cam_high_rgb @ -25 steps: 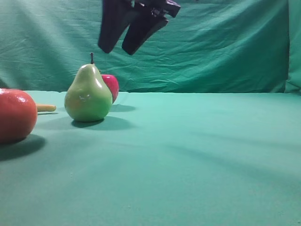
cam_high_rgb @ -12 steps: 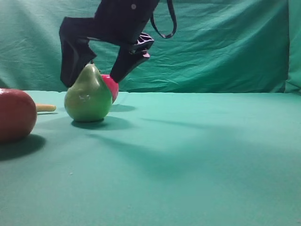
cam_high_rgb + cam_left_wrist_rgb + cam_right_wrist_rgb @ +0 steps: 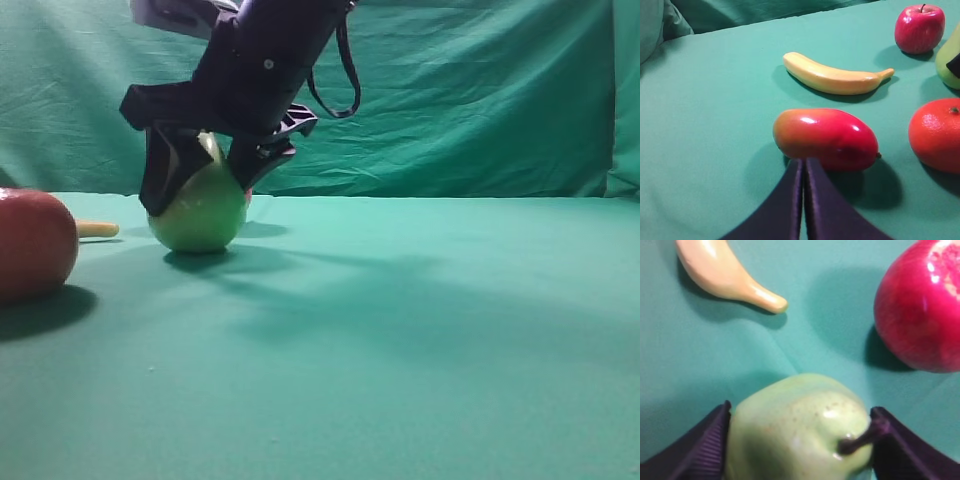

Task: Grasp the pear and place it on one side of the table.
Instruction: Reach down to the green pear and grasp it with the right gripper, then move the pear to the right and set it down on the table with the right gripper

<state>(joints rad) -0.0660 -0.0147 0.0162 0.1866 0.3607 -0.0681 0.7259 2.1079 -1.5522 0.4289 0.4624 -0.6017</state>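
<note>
The yellow-green pear (image 3: 205, 218) stands on the teal table (image 3: 420, 330) at the back left, tilted a little. My right gripper (image 3: 200, 190) has come down over it, with one finger pressed on each side. In the right wrist view the pear (image 3: 800, 435) fills the gap between the fingers (image 3: 700, 445), and its dark stem leans against the right one. The right gripper (image 3: 800, 415) is shut on the pear. The pear's edge also shows in the left wrist view (image 3: 950, 60). My left gripper (image 3: 803, 162) is shut and empty, its tips next to a red mango (image 3: 825, 137).
A red apple (image 3: 920, 310) sits just behind the pear. A banana (image 3: 97, 229) lies to its left. A large orange-red fruit (image 3: 35, 245) sits at the near left. The backdrop curtain (image 3: 480, 100) hangs behind the table's far edge.
My right gripper has come down from above the pear and its fingers have closed in on the pear's sides. The pear has shifted slightly to the right and tilted.
</note>
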